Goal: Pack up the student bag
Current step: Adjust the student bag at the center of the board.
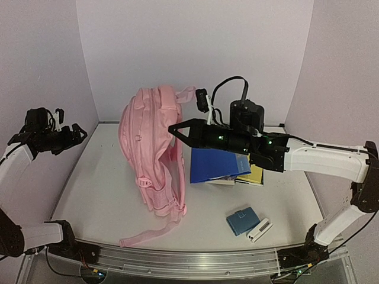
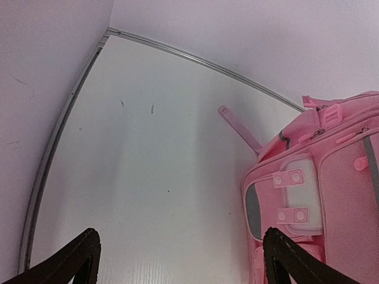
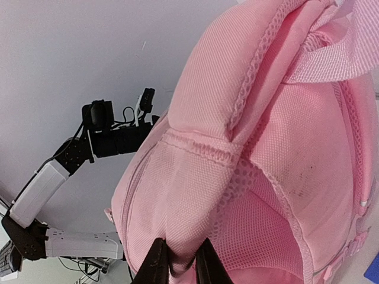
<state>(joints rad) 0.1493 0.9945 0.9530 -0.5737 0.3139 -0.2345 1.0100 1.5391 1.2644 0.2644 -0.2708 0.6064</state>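
Observation:
The student bag point(image 1: 151, 148) is a large light-pink backpack standing on its side left of the table's middle, straps trailing toward the front edge. My right gripper point(image 1: 173, 129) reaches in from the right and is shut on a fold of the bag's fabric; in the right wrist view the gripper point(image 3: 182, 251) pinches the pink cloth point(image 3: 266, 148) near a seam. My left gripper point(image 1: 80, 133) is raised at the far left, open and empty. In the left wrist view it point(image 2: 180, 234) hangs over bare table, with the bag's front pockets point(image 2: 331, 177) and white flap point(image 2: 305, 198) to its right.
A blue folder point(image 1: 216, 164) lies on a yellow book point(image 1: 256, 174) right of the bag, under my right arm. A small blue pouch point(image 1: 241, 221) and a white object point(image 1: 259, 229) lie near the front right. Walls close the back and sides.

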